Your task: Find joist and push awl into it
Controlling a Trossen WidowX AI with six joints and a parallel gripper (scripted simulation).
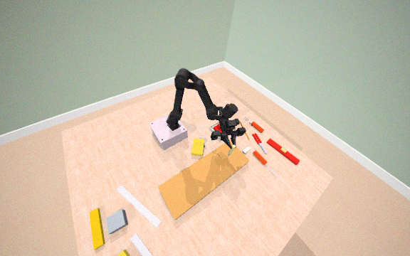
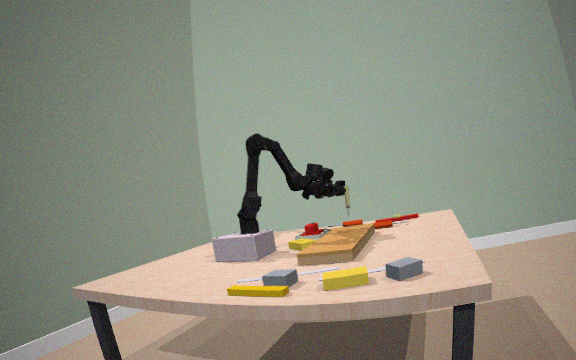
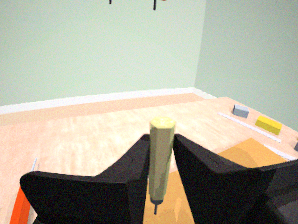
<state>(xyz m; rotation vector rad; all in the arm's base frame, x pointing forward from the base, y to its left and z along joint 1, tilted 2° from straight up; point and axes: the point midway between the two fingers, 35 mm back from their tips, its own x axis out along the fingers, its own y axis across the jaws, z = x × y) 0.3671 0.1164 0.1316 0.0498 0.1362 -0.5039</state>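
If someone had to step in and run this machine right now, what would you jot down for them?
Hand: shut on the awl, held upright, tip down, in the air over the far end of the floor panel; not touching it.
Stud finder: the red one, lying in the tray beside the panel.
Done: stud finder put away, awl picked up.
Left: lower the awl straight down over the joist and push through once. No hole shows in the panel yet.

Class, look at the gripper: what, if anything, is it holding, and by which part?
The gripper is shut on the awl, gripping its pale handle partway down. The handle's top stands above the fingers and the dark metal tip points down below them.
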